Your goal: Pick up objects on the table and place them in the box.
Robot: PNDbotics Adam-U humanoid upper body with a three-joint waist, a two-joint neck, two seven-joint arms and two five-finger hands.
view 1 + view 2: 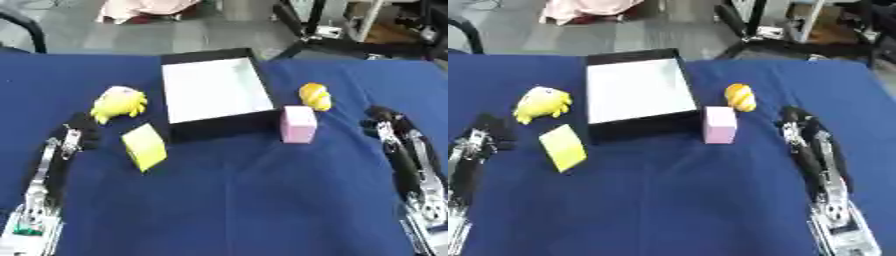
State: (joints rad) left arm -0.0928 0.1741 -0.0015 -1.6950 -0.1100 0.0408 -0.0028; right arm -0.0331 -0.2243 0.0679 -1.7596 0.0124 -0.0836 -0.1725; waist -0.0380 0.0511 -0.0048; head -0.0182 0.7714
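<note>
pink block (298, 124) lies between box (217, 89) and right hand (385, 125).

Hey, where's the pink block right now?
The pink block stands on the blue table right of centre, beside the box's near right corner, just in front of the yellow-orange object.

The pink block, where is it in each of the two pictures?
Left eye view: the pink block sits right of the middle, just off the near right corner of the box.
Right eye view: the same block sits a bit nearer the picture's middle, again by the box's near right corner.
Shared landmark: the yellow-orange rounded thing just behind the block in both views.
</note>
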